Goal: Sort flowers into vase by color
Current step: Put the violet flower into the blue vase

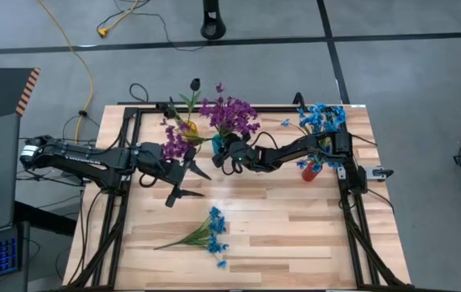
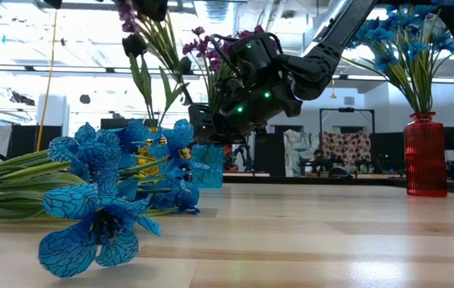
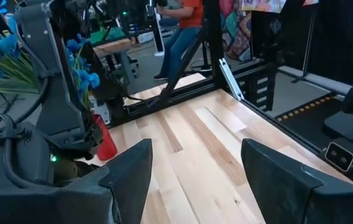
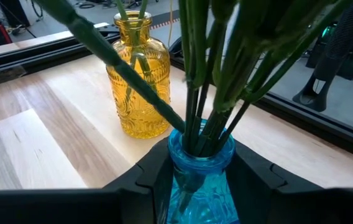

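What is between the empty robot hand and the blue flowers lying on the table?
Nothing visible. The left gripper hovers with jaws open, and only bare table separates it from the loose blue flowers.

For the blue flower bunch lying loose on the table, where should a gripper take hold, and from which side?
Grip the blue flower bunch on its bundled green stems, not the blossoms. It lies flat with the stems pointing toward the left arm's side and the blooms fanned out at the other end, so coming straight down with fingers across the stems looks best. The left gripper, open and empty, is nearest.
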Robot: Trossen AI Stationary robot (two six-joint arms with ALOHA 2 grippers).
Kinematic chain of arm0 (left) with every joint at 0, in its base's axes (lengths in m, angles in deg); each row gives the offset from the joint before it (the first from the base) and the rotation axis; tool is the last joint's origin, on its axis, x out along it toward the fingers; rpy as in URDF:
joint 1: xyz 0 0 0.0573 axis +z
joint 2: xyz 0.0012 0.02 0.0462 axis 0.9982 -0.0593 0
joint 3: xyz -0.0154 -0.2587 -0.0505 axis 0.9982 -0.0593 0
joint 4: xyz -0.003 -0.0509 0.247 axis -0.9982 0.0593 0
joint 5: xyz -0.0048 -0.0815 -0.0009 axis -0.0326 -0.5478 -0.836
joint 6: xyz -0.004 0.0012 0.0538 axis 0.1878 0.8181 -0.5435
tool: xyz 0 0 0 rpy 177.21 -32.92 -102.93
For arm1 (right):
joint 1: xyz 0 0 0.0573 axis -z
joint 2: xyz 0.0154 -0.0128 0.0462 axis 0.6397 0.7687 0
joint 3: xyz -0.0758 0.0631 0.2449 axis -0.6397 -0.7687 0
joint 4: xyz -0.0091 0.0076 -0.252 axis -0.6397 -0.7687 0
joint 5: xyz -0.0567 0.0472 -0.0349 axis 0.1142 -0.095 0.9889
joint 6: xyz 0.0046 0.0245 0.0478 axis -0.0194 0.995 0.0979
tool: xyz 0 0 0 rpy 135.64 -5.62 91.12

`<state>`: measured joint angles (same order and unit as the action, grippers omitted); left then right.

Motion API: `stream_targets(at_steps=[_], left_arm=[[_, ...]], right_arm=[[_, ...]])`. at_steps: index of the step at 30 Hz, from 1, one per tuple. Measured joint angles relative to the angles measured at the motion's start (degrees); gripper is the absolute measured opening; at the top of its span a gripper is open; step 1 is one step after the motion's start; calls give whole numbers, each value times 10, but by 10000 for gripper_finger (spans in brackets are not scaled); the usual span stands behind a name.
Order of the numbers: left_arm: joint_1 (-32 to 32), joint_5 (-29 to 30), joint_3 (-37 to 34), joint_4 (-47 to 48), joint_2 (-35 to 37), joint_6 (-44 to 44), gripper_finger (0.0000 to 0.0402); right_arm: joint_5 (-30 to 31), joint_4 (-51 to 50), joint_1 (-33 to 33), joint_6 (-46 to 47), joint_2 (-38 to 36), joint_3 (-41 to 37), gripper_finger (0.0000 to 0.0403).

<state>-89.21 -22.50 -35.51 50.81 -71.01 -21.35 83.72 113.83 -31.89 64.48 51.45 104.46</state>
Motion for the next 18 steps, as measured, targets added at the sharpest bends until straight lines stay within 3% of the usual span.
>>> stream_targets(at_steps=[11, 18], left_arm=[[0, 2, 0, 0, 0, -10, 235], [0, 3, 0, 10, 0, -7, 235]], right_arm=[[-2, 0, 0, -1, 0, 0, 166], [-2, -1, 0, -2, 0, 0, 222]])
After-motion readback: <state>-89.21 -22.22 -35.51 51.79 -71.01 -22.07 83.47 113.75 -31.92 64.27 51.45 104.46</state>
